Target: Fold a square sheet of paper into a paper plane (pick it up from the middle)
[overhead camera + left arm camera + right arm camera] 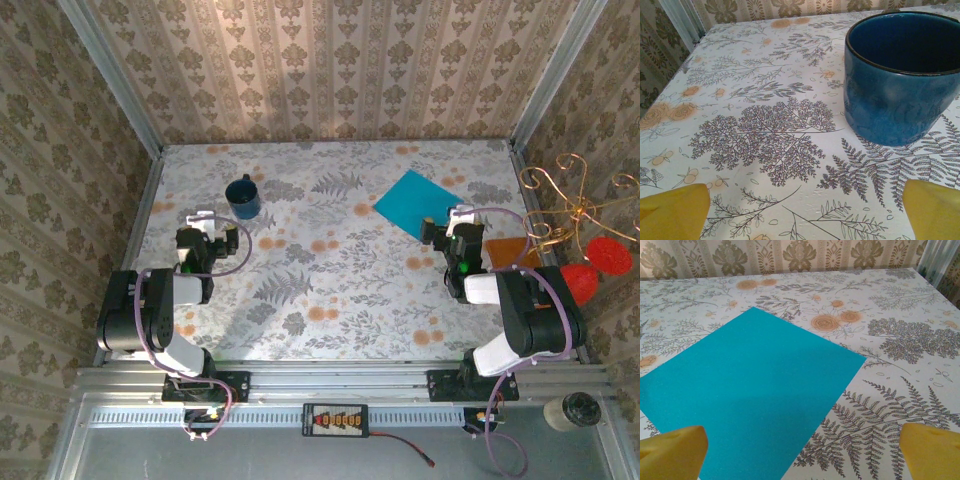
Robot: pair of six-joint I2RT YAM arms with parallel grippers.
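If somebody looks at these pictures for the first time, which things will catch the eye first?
The bright turquoise square sheet of paper stands out most, lying flat on the far right of the flowered table, just ahead of the right gripper. Next comes the dark blue mug, upright at the far left, ahead of the left gripper.

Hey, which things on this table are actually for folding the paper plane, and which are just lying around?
For the job:
- square sheet of paper, turquoise, lying flat and unfolded

Just lying about:
- dark blue mug
- orange-brown board
- gold wire stand with red ornaments
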